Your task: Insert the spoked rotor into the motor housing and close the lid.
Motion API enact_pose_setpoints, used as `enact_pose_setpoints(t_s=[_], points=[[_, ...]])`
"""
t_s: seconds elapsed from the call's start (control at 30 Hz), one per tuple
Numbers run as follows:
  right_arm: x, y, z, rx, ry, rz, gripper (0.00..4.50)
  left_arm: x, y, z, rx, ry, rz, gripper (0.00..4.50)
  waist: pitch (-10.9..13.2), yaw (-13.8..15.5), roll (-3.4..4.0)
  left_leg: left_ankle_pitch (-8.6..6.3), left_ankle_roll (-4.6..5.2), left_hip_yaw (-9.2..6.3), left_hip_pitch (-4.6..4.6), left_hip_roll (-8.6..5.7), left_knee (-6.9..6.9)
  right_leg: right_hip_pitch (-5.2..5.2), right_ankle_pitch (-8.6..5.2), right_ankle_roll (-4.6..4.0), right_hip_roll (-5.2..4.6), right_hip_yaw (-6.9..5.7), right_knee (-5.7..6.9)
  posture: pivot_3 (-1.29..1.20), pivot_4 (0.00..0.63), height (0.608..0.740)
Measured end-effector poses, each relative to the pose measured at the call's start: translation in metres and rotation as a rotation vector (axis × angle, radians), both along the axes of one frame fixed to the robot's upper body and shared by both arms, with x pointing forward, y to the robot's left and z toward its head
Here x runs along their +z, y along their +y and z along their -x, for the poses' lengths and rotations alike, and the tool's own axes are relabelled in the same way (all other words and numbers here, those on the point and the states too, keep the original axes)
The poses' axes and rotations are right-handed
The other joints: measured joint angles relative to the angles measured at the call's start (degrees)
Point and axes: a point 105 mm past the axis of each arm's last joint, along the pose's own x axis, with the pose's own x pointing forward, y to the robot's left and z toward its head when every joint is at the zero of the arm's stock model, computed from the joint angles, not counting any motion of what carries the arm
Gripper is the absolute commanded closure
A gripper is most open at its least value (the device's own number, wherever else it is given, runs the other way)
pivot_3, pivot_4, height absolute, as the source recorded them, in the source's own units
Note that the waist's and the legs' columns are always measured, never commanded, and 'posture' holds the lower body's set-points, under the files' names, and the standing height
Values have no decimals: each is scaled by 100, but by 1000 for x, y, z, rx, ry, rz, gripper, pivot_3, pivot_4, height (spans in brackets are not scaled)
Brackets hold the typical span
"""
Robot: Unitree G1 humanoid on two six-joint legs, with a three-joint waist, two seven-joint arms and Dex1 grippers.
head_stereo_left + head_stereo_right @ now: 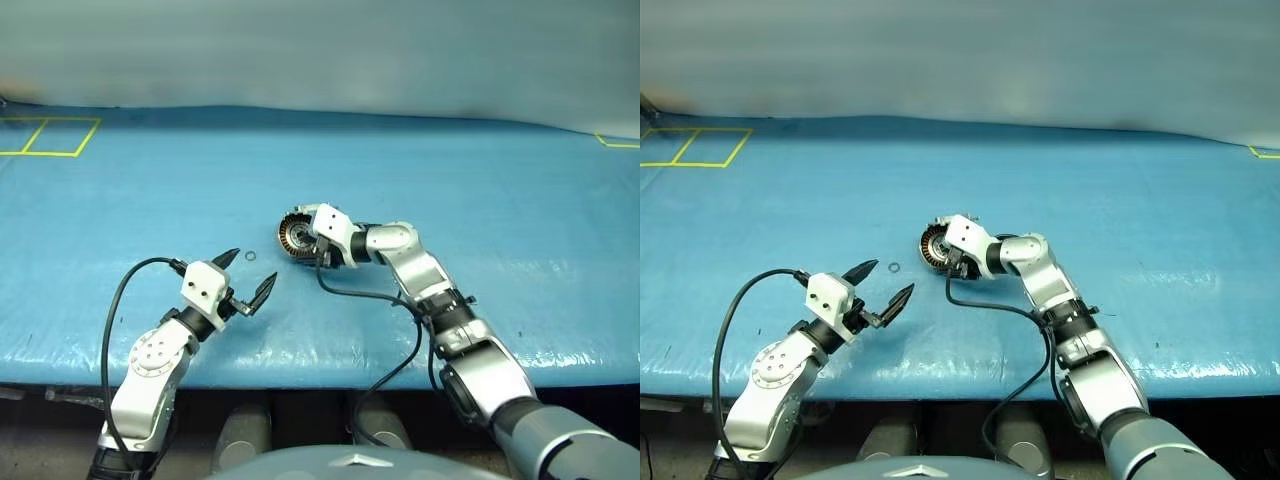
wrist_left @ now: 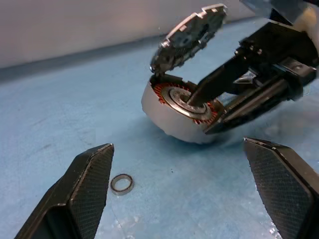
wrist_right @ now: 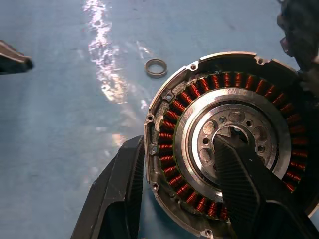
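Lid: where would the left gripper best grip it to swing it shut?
On the lid, probably the raised toothed edge, farthest from where it meets the housing, pinched across the thin rim from the side of the left gripper. It stands tilted open, and the right gripper has a finger in the housing's mouth.

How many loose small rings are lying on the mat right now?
1. The ring lies flat on the blue mat, between the open left tool and the housing, touching neither. More could be hidden behind the housing.
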Motion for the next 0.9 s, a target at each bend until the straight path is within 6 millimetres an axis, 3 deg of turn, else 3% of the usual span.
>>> enact_pose_setpoints(t_s=[0.2,0.47,0.57,0.73,0.9], points=[[-2,-12,26,7,6,56,2488,1,-4,-1,-18,-2,4,0,-1,42,-4,0,-1,1,0,0,5,3,-2,0,-1,-1,-2,0,150,740],[-3,-12,28,-32,18,65,2488,2,-8,-2,-39,-6,6,0,-5,93,-11,1,-1,1,0,0,6,4,-2,0,-2,-2,-3,0,150,740],[-4,-11,28,-36,20,60,1759,2,-8,-2,-38,-7,3,0,-6,100,-14,1,-1,1,0,0,6,3,-2,0,-1,-2,-3,0,150,740],[-4,-6,29,-55,30,24,127,1,-7,-2,-37,-3,0,0,-5,123,-14,1,-1,0,-5,0,5,-1,-2,0,-2,-3,-7,0,150,740],[10,-7,31,-101,78,-105,56,0,-6,-1,-42,-1,-5,0,1,141,-14,1,-1,0,-11,0,5,-6,-2,0,-2,-4,-8,0,150,740]])
